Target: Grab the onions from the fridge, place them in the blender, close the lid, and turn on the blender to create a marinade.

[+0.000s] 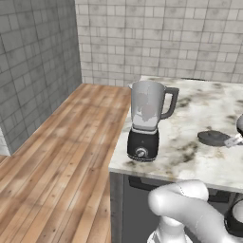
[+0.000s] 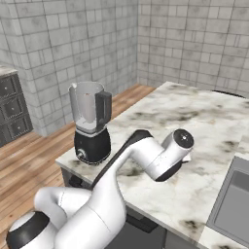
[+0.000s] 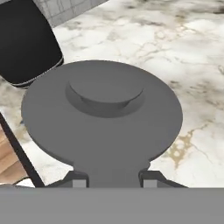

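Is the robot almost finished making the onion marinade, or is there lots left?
Looks past halfway. The clear grey blender jar on its black base stands open on the marble counter, with something pale inside, maybe the onions; I can't be sure. In hand: the round dark grey lid is held up above the counter, and the tool sits at its edge. Left: fit the lid, then turn the silver-rimmed knob.

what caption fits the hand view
Gripper at the edge of the lid held above the marble counter, blender base behind.
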### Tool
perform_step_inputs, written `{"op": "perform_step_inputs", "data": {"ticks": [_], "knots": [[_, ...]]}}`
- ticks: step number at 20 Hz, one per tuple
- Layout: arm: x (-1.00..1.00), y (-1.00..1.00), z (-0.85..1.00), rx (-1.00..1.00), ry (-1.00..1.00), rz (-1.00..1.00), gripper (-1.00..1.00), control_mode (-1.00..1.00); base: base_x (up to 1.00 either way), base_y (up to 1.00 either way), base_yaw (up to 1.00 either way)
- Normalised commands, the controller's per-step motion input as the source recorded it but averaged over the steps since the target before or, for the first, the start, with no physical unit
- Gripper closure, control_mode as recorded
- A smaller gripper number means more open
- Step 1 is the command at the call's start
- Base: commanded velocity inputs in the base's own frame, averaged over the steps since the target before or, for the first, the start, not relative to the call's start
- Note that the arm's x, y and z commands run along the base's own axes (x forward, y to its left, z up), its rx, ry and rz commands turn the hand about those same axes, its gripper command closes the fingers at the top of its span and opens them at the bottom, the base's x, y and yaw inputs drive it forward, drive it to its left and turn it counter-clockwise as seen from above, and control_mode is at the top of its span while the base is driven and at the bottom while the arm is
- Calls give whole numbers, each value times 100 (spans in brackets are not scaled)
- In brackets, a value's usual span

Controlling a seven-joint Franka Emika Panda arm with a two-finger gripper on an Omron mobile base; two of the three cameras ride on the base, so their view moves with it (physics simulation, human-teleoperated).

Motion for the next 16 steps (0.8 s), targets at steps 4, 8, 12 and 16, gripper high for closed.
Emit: {"op": "perform_step_inputs", "data": {"ticks": [4,8,12,16], "knots": [[0,27,56,-13,-33,-19,100,-100,0,0,0],[2,1,56,-23,-13,-1,100,-100,0,0,0],[1,0,67,-23,0,0,100,-100,0,0,0],[0,0,84,-14,2,0,100,-100,0,0,0]]}}
